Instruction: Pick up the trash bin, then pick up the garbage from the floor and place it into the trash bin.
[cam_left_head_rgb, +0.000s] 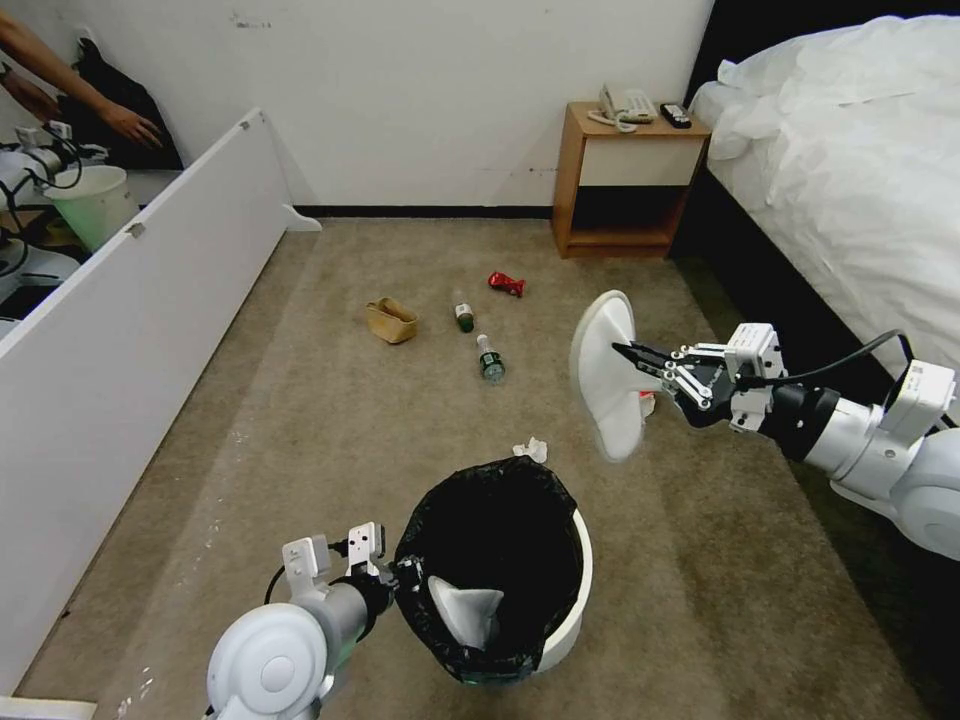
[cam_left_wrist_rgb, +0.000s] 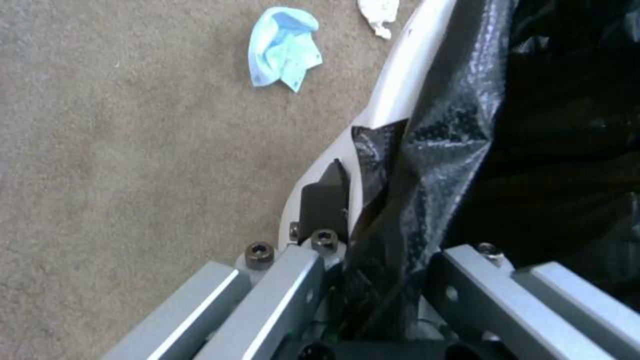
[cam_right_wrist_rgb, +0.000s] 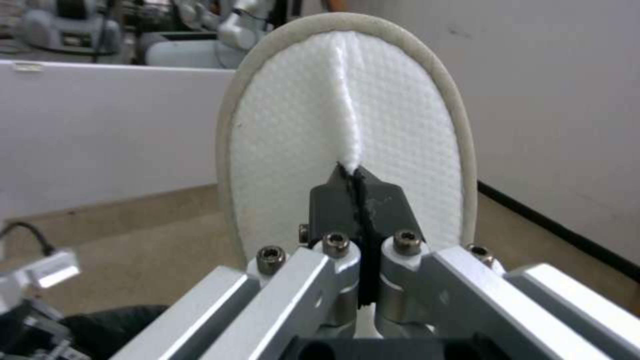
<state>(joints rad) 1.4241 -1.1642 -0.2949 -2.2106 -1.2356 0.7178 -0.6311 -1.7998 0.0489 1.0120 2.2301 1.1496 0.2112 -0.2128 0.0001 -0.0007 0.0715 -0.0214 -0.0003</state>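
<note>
Meanwhile, a white slipper (cam_left_head_rgb: 604, 372) is pinched in the closed right claw (cam_left_head_rgb: 628, 350); the trash bin (cam_left_head_rgb: 575, 590) rim is clamped by the left claw (cam_left_head_rgb: 402, 573).

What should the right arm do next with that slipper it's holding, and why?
Probably swing the right pincer toward the trash bin until it sits over the opening. The pincer is shut on the slipper, held in the air off to the side of the bin, which the left pincer grips by its rim; another slipper already lies inside.
</note>
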